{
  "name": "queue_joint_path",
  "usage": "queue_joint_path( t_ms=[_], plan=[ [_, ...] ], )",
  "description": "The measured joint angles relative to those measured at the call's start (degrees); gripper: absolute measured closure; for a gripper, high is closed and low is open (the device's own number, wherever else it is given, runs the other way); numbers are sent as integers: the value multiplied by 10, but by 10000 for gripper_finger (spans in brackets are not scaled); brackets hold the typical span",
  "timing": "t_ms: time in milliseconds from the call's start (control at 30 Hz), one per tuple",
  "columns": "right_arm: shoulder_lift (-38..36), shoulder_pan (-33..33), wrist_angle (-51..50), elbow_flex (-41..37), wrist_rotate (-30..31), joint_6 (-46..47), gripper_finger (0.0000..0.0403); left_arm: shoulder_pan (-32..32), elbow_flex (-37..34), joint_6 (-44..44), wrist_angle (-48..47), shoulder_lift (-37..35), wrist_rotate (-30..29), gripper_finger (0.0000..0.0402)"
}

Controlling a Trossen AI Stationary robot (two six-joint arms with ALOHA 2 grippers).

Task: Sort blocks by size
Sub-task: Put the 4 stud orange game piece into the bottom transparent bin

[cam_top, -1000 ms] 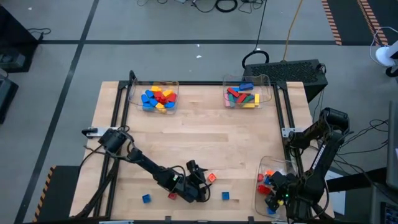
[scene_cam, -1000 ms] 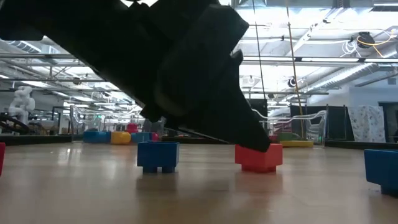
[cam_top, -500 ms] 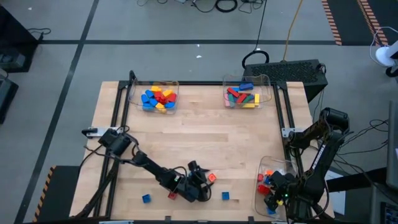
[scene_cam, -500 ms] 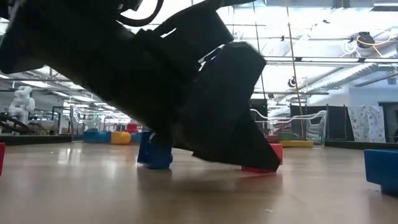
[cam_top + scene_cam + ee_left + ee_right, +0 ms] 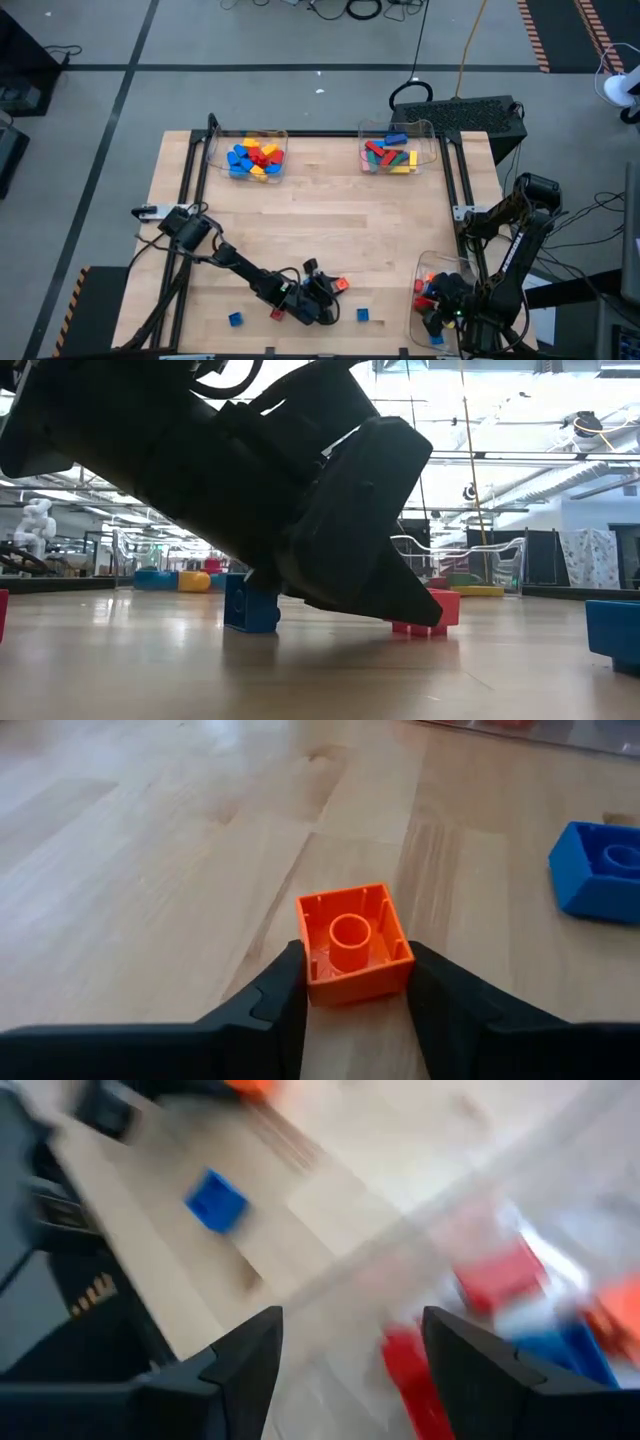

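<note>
Near the table's (image 5: 330,220) front edge, the left gripper (image 5: 350,995) is closing its jaws on the sides of a small orange block (image 5: 353,943) sitting stud-side down on the wood. At the front right corner, the right gripper (image 5: 350,1342) is hanging with jaws apart over a clear tray (image 5: 425,268) holding red, blue and orange blocks (image 5: 428,290).

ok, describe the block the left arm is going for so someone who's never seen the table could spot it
On the wooden table, look along the near edge, where the left gripper is down at the surface. Between its fingers sits a small square orange block, lying with its hollow underside and single centre tube facing up. The loose blocks nearest it are blue or red; it is the only orange one there.
</note>
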Motion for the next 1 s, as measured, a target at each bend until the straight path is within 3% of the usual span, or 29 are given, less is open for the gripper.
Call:
queue_joint_path(
  t_ms=[167, 300, 533, 667, 800, 1000],
  plan=[
    [0, -2, 50, 0, 146, -123, 177, 6, 15, 51, -5, 0, 12, 262],
    [0, -16, 125, 0, 222, -336, 177, 13, 40, 86, -3, -10, 57, 262],
    [0, -67, 295, 0, 197, -804, 177, 41, 67, 59, -4, -56, 153, 262],
    [0, -84, 352, 0, 197, -1002, 177, 60, 67, 9, -2, -83, 215, 262],
    [0, -102, 354, 0, 204, -1101, 177, 75, 68, -10, 11, -96, 257, 262],
    [0, -135, 352, 0, 198, -1177, 177, 95, 68, -39, 63, -102, 324, 262]
  ],
)
